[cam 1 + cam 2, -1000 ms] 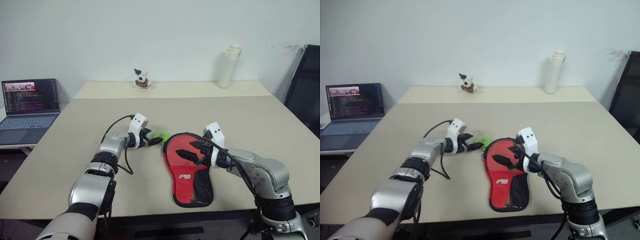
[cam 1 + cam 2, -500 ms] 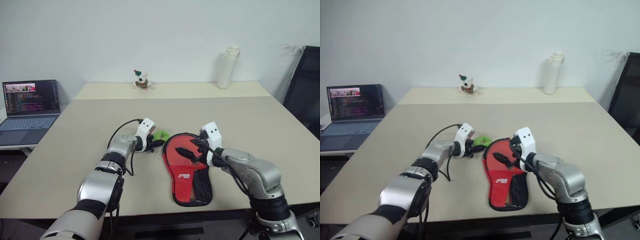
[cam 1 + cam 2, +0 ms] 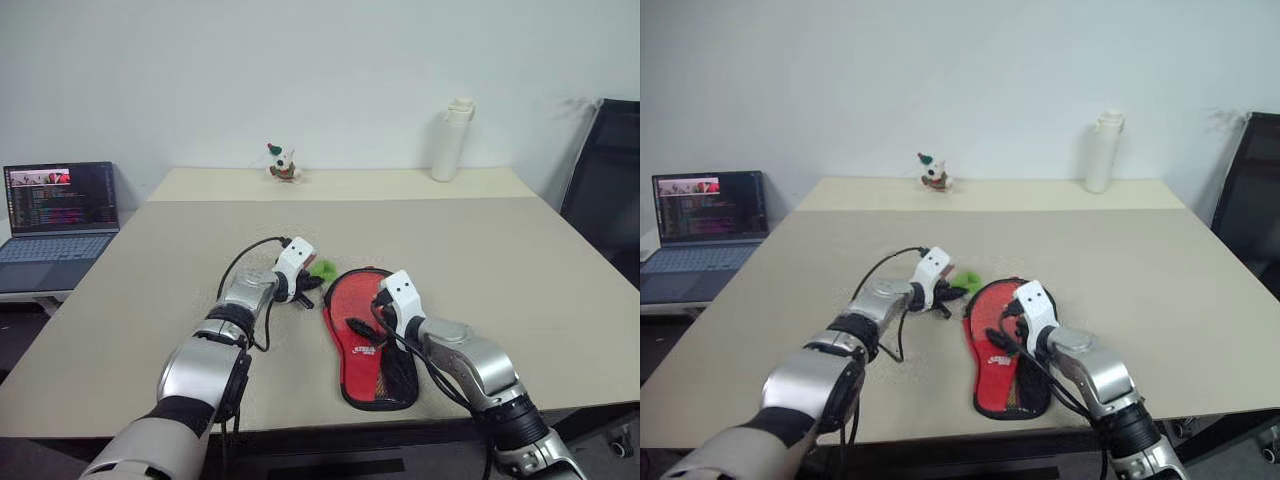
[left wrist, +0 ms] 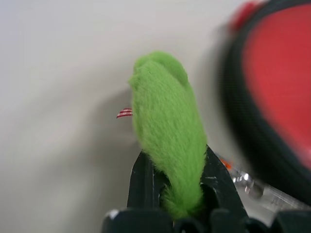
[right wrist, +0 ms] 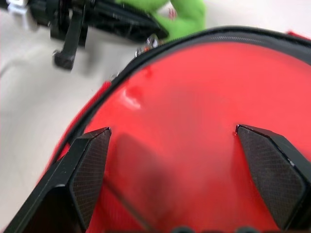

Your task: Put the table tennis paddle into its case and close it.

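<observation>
Case (image 3: 372, 340) unmoved; left gripper (image 4: 175, 194) now clamped on green fuzzy tag (image 4: 167, 126); right gripper (image 5: 180, 170) lowered, spread wide.

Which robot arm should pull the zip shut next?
Probably the left. Its end effector is shut on the green fuzzy tag at the case rim, while the right end effector hangs open over the red face.

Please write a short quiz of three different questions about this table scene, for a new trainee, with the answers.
1. True or false: the left gripper is shut on the green fuzzy tag.
2. Which gripper hovers open over the case: A left, B right?
3. Fill in: the white bottle stands at the table's ___ edge.

Key: 1 true. 2 B, the right gripper. 3 far.
</observation>
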`<state>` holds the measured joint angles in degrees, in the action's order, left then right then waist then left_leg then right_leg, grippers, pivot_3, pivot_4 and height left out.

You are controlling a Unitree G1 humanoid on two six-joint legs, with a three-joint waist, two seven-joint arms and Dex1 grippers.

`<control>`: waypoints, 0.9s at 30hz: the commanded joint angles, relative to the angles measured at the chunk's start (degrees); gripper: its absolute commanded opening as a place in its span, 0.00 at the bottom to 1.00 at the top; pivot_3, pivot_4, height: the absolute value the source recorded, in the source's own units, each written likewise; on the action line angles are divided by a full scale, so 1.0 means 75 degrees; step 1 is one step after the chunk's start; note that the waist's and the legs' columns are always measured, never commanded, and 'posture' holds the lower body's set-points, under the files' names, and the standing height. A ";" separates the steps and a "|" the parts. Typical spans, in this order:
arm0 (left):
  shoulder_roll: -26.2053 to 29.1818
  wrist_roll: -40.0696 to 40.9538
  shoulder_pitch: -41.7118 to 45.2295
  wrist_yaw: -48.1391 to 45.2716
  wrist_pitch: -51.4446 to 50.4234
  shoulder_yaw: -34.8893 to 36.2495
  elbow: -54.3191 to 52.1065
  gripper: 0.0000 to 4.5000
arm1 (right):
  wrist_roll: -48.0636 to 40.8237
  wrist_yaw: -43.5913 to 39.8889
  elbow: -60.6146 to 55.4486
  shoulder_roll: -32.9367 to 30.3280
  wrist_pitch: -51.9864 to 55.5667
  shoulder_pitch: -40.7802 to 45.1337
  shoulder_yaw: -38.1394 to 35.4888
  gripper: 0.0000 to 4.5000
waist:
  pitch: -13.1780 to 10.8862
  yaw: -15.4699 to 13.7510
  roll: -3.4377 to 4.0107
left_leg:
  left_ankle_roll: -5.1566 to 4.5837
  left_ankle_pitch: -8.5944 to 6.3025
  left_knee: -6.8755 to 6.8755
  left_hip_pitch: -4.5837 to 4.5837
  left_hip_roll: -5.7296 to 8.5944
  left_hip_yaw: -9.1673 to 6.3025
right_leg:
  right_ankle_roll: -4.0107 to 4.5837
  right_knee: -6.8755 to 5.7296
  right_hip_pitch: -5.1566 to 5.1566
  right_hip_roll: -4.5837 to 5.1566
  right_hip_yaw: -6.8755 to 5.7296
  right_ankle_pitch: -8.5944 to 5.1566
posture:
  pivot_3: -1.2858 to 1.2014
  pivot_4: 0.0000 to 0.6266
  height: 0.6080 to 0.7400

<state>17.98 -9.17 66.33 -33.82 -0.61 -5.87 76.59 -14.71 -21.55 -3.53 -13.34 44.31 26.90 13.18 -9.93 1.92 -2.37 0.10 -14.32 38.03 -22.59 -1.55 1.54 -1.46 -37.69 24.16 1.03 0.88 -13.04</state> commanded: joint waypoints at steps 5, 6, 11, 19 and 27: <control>-0.0401 -0.0746 0.1123 0.1552 0.0475 -0.0205 0.0161 0.01 | 0.0008 0.0032 -0.0546 0.0053 0.0722 -0.0649 0.0178 1.00 | 0.0001 -0.0012 -0.0002 | 0.0002 0.0001 0.0000 -0.0007 0.0001 0.0003 | 0.0000 0.0000 0.0001 -0.0001 -0.0004 -0.0001 | 0.52 0.24 1.00; -0.0537 -0.0844 0.1202 0.1621 0.0560 -0.0254 0.0182 0.01 | 0.0000 0.0052 -0.0672 0.0061 0.0813 -0.0750 0.0197 1.00 | 0.0001 -0.0009 -0.0003 | 0.0002 0.0001 0.0000 -0.0011 0.0003 0.0007 | 0.0000 0.0003 0.0003 0.0000 -0.0005 -0.0001 | 0.52 0.24 1.00; -0.1235 -0.1518 0.1468 0.1815 0.1032 -0.0736 0.0252 0.01 | -0.0035 0.0200 -0.1369 0.0114 0.1311 -0.1360 0.0290 1.00 | 0.0001 -0.0017 -0.0003 | 0.0003 0.0000 -0.0007 -0.0017 0.0003 0.0016 | 0.0000 0.0010 0.0006 0.0000 -0.0008 -0.0002 | 0.52 0.24 1.00; -0.1978 -0.2780 0.1533 0.2167 0.1916 -0.1843 0.0327 0.01 | -0.0093 0.0597 -0.2471 0.0321 0.1924 -0.2341 0.0493 1.00 | 0.0004 -0.0043 -0.0006 | 0.0004 -0.0001 -0.0008 -0.0025 0.0005 0.0015 | 0.0000 0.0029 0.0004 0.0001 -0.0013 -0.0003 | 0.52 0.24 1.00; -0.2647 -0.3438 0.1832 0.2964 0.2466 -0.2357 0.0358 0.01 | -0.0162 0.0898 -0.3198 0.0391 0.2302 -0.3006 0.0574 1.00 | 0.0006 -0.0168 -0.0010 | 0.0009 -0.0006 -0.0011 -0.0047 0.0007 0.0004 | -0.0003 0.0077 -0.0004 0.0006 -0.0035 -0.0002 | 0.52 0.24 1.00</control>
<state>-0.44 -34.73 76.38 -13.63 14.86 -23.30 81.40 -14.54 -14.31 -30.38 -10.63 56.40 7.49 14.67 -9.88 0.66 -2.45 0.22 -14.41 37.94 -22.96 -1.50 1.59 -1.48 -37.05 24.14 1.08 0.63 -13.05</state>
